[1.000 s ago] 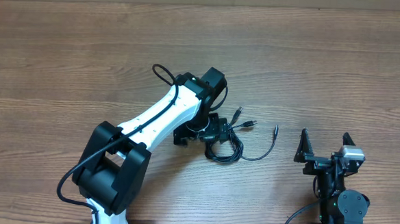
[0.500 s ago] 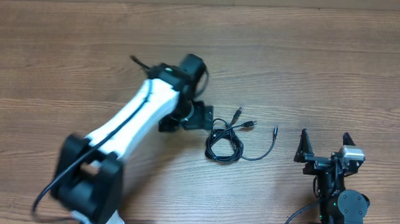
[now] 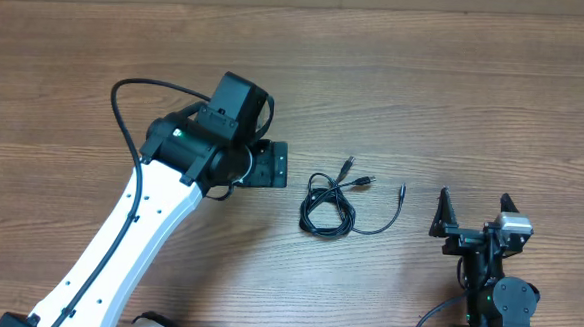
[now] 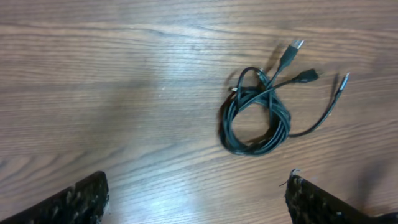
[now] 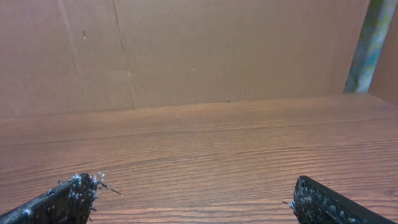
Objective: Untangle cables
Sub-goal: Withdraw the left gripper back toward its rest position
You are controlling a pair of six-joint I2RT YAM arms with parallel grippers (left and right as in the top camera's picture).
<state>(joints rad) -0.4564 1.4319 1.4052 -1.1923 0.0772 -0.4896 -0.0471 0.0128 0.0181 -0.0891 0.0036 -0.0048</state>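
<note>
Two notes: we log left end effector (image 3: 282,166) wide open, empty, near tangled cables (image 3: 322,193) on worktop (image 3: 476,93); right end effector (image 3: 476,211) wide open, empty, well apart.

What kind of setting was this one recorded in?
Likely a robotics lab bench rather than a home: a wood-grain table with a small tangle of cables, a left arm and a right arm at its edge, and a plain brown board as backdrop.

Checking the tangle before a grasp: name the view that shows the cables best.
Left wrist view: the cables fill the frame's right half, coil, crossings and plug ends distinct. Overhead shows the cables whole but small, strands merging. The right wrist view shows none of them.
</note>
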